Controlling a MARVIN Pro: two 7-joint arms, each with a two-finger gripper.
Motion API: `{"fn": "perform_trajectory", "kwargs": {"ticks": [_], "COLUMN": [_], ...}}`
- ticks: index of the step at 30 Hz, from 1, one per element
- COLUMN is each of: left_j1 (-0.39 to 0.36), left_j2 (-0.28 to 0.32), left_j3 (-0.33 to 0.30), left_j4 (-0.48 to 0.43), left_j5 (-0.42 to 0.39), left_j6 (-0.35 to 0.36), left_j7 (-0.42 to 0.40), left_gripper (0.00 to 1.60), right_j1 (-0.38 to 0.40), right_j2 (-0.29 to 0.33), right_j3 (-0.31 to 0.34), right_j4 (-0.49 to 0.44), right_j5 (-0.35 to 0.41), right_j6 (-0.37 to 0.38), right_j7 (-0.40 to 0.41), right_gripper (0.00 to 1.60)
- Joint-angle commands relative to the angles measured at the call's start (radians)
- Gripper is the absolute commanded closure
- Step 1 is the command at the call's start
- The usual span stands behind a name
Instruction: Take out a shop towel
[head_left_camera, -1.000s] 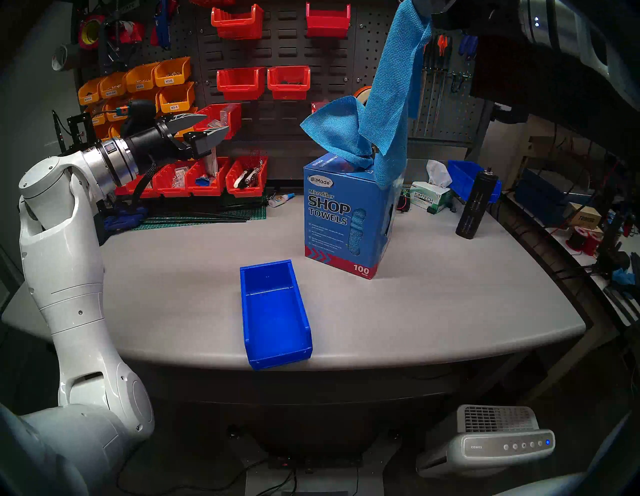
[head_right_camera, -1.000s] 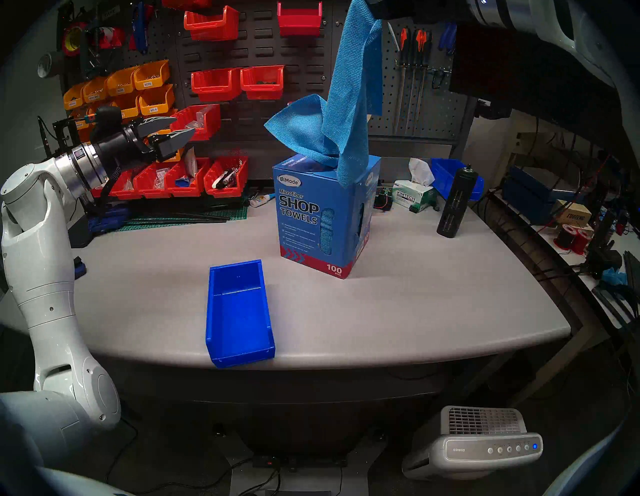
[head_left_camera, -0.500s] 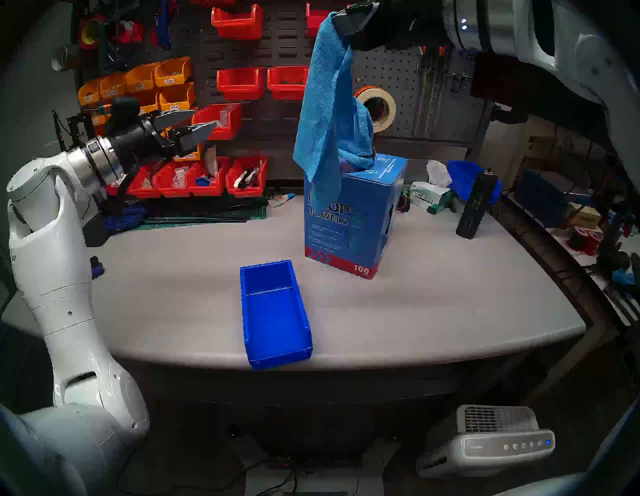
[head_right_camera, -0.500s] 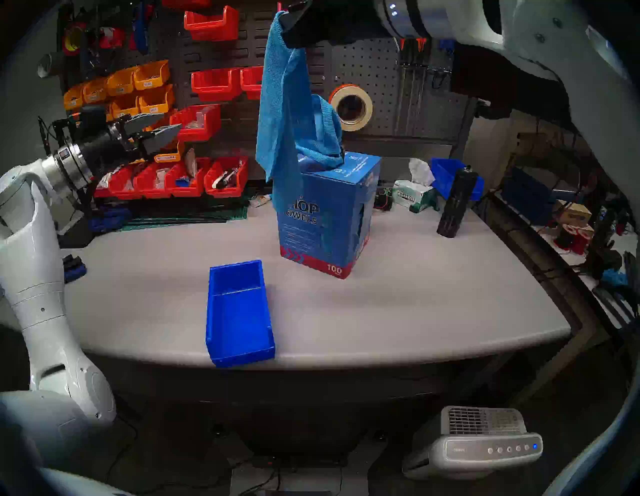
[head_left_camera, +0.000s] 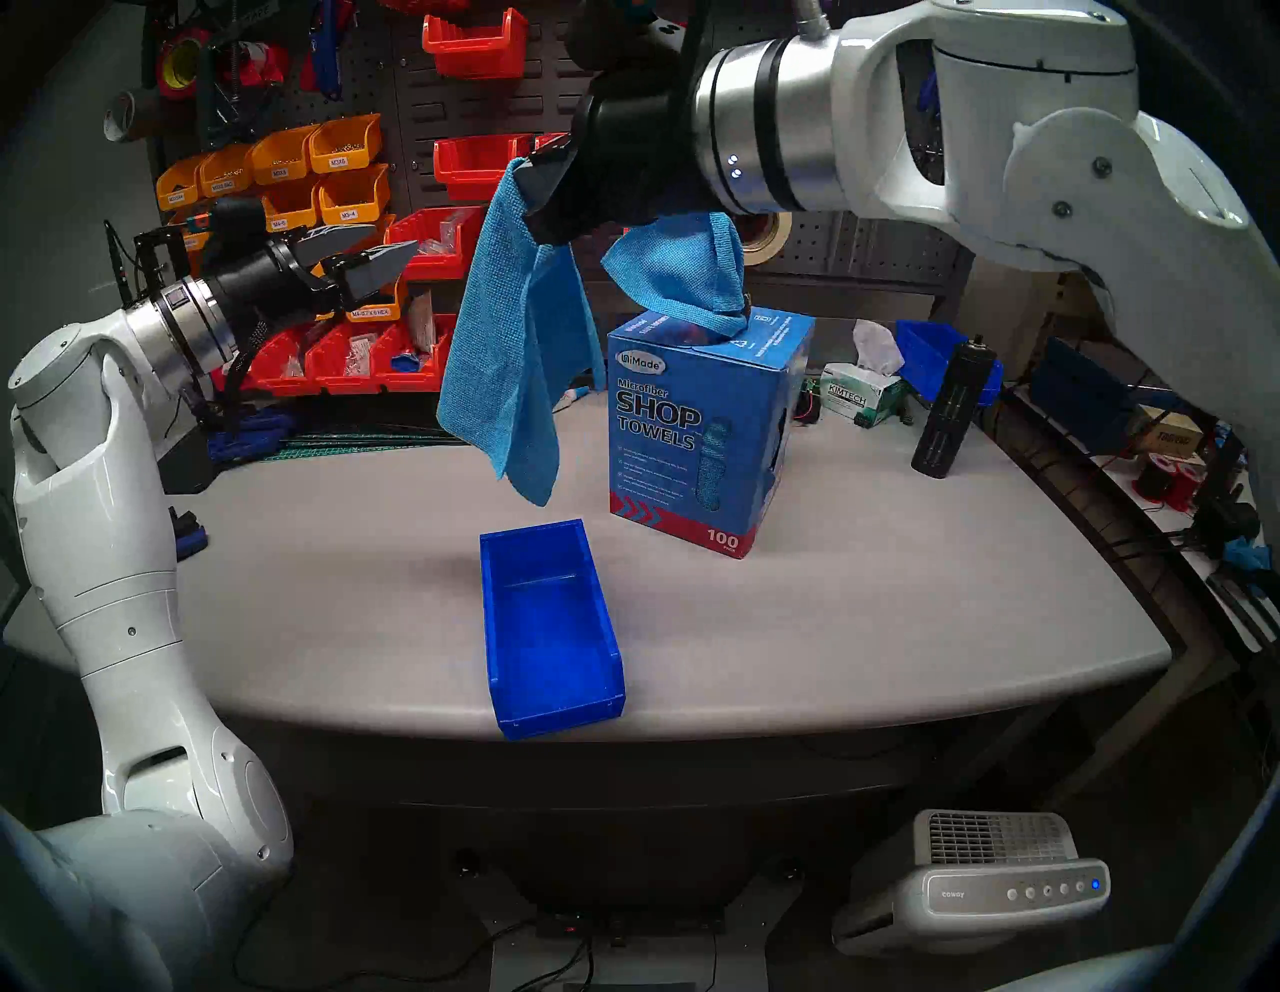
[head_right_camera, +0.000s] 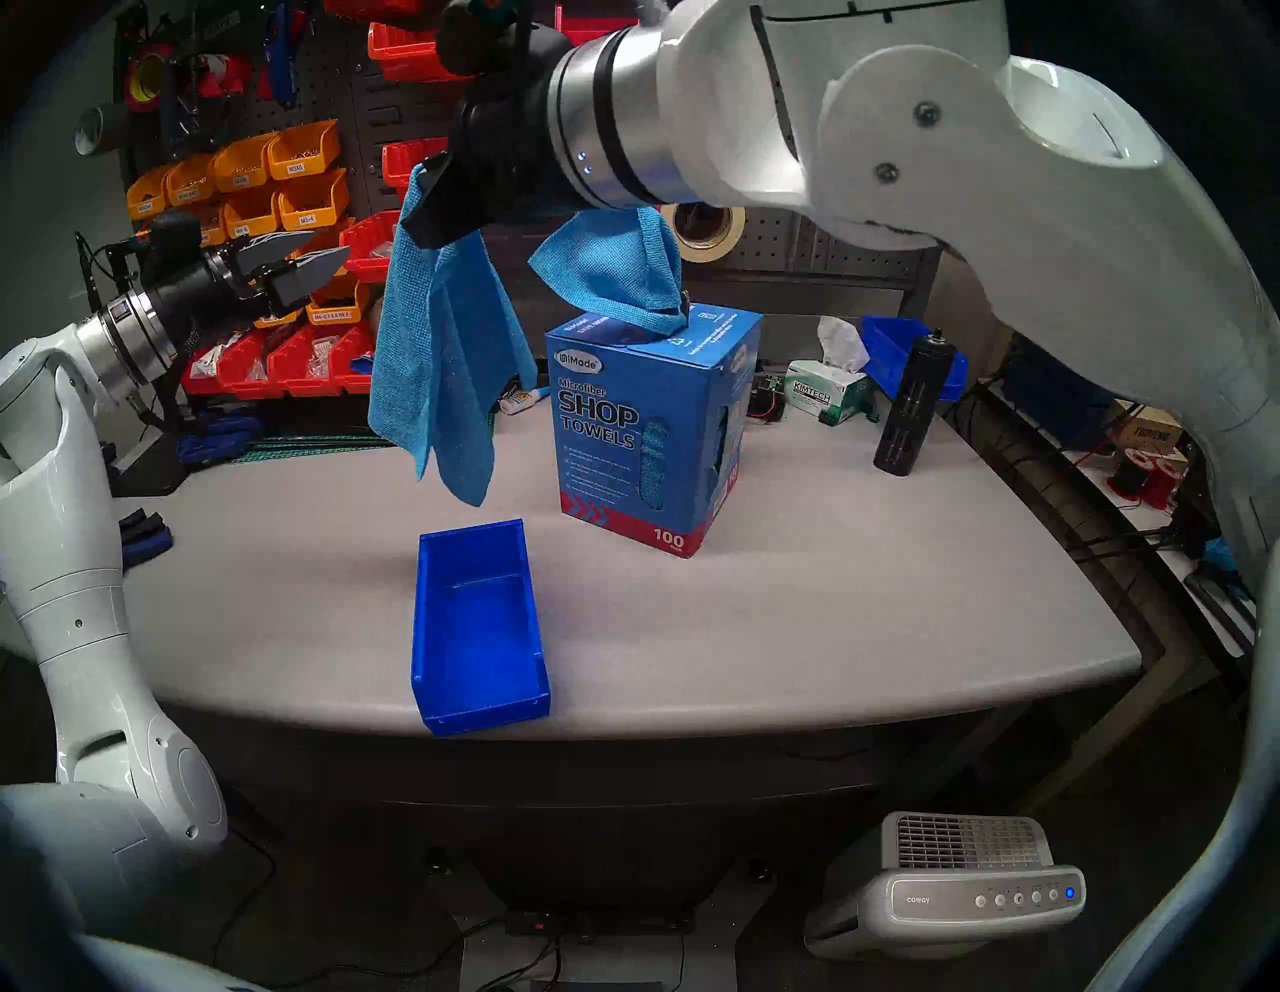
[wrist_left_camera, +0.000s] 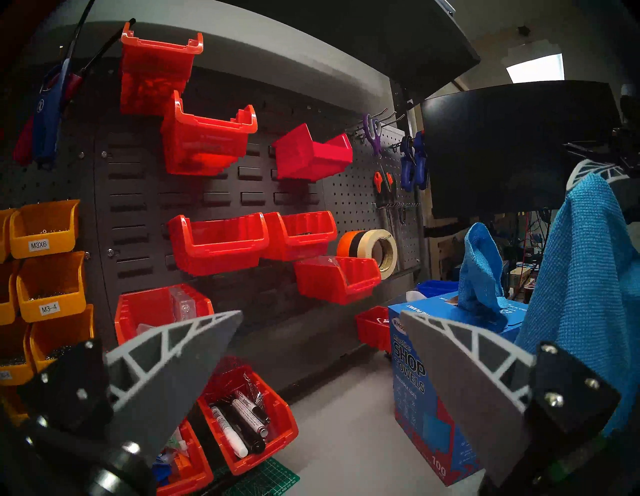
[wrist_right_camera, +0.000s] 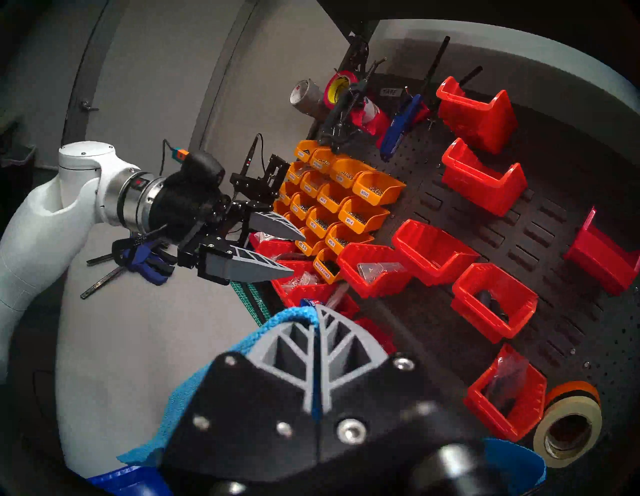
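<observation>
**Above the grey bench: blue towel hangs from right gripper**

Above the grey worktable (head_left_camera: 866, 623), the right gripper (head_left_camera: 530, 176) reaches in from the upper right w/ its two fingers pressed together on a top edge of the shop towel (head_left_camera: 512, 360). The cloth is light sky-blue w/ a fine weave; it hangs down in loose folds, clear of the table, its lowest corner in the air above the far end of the blue bin (head_left_camera: 550, 637). The towel is fully out of the blue carton (head_left_camera: 692, 443), hanging just left of it in the head views and not touching it.

The carton stands upright near the table's middle, printed "Microfiber SHOP TOWELS". A second blue towel (head_left_camera: 682, 277) pokes up from the slot in its top, bunched & leaning to the left.

The blue bin is an open rectangular tray at the table's front edge, nothing visible inside.

The left gripper (head_left_camera: 391, 253) sits off to the left, roughly level, pointing toward the pegboard, well apart from the hanging cloth. Its grey fingers are spread wide, nothing between them.

Behind: dark pegboard (head_left_camera: 554, 90) w/ red bins (head_left_camera: 478, 166) & orange bins (head_left_camera: 343, 145). Far right on the table: a small green-and-white tissue box (head_left_camera: 862, 398) & a black bottle (head_left_camera: 952, 409).
</observation>
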Motion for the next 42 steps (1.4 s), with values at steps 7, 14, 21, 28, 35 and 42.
{"fn": "perform_trajectory", "kwargs": {"ticks": [7,14,21,28,35,42], "left_j1": [0.017,0.056,0.080,0.080,0.094,0.100], "left_j2": [0.051,0.075,0.085,0.095,0.101,0.107], "left_j3": [-0.033,-0.067,-0.083,-0.096,-0.103,-0.102], "left_j4": [0.013,0.025,0.024,0.023,0.022,0.026], "left_j5": [-0.061,-0.082,-0.103,-0.115,-0.130,-0.143], "left_j6": [-0.033,-0.048,-0.056,-0.051,-0.052,-0.056], "left_j7": [-0.088,-0.101,-0.102,-0.098,-0.100,-0.095], "left_gripper": [0.00,0.00,0.00,0.00,0.00,0.00], "right_j1": [-0.056,-0.089,-0.109,-0.100,-0.103,-0.101], "right_j2": [-0.106,-0.083,-0.156,-0.225,-0.258,-0.273], "right_j3": [-0.025,-0.036,-0.058,-0.073,-0.090,-0.099], "right_j4": [0.019,-0.032,-0.006,0.051,0.081,0.090], "right_j5": [0.086,0.149,0.186,0.180,0.181,0.184], "right_j6": [-0.045,-0.073,-0.103,-0.109,-0.110,-0.114], "right_j7": [-0.200,-0.326,-0.428,-0.433,-0.451,-0.461], "right_gripper": [1.60,1.60,1.60,1.60,1.60,1.60]}}
